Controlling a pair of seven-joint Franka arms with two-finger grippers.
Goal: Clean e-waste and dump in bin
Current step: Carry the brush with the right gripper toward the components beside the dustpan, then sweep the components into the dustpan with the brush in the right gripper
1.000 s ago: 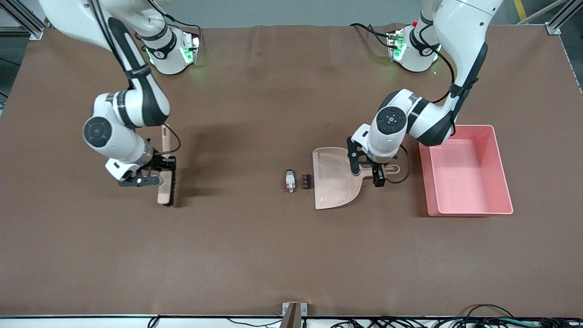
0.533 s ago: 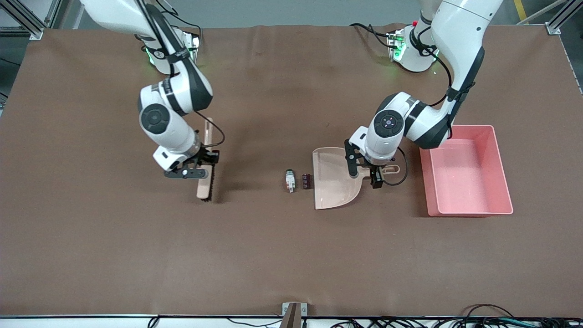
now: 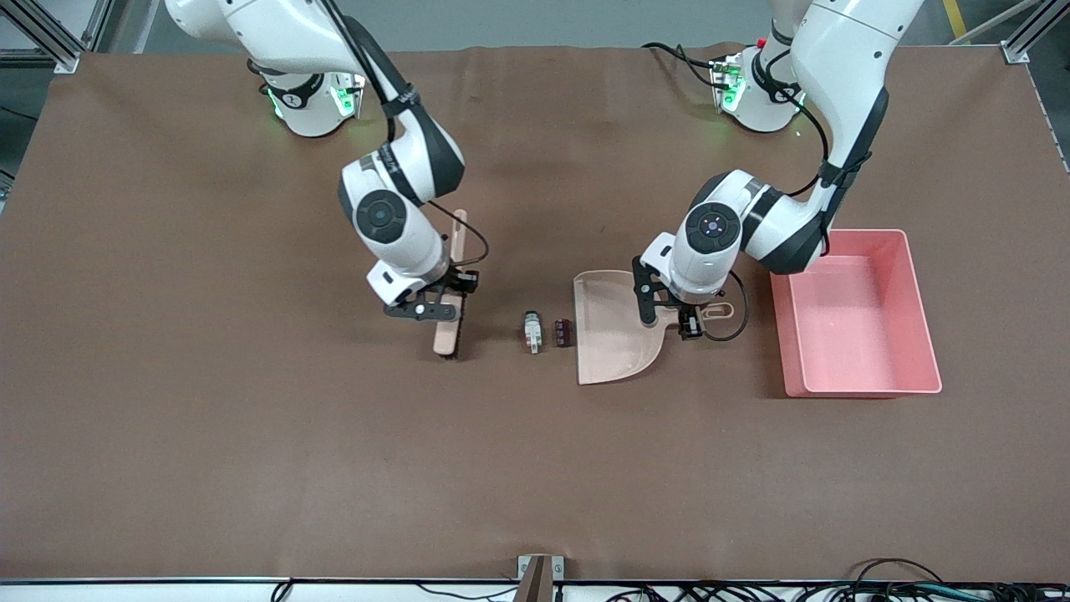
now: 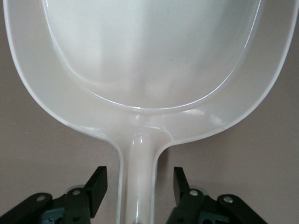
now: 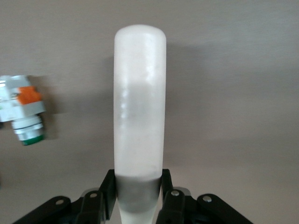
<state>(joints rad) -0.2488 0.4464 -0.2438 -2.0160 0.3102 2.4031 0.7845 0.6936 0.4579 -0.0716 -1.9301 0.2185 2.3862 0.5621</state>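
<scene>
The e-waste lies on the brown cloth: a white-grey part (image 3: 532,331) with green and orange marks, and beside it a dark maroon piece (image 3: 563,331) just outside the mouth of the beige dustpan (image 3: 610,334). My right gripper (image 3: 447,299) is shut on a beige brush (image 3: 451,251), held beside the white-grey part toward the right arm's end. The right wrist view shows the brush (image 5: 139,93) between my shut fingers (image 5: 109,186) and the white-grey part (image 5: 23,109). My left gripper (image 3: 669,319) is open, astride the dustpan handle (image 4: 138,186), not touching it. The pink bin (image 3: 861,387) stands beside the dustpan.
The brown cloth (image 3: 535,468) covers the table. The bin stands toward the left arm's end of the table. Cables lie along the table edge nearest the front camera.
My right arm has carried the brush across the cloth toward the e-waste, still moving toward the white-grey part. My left gripper stays open over the dustpan handle, barely shifted.
</scene>
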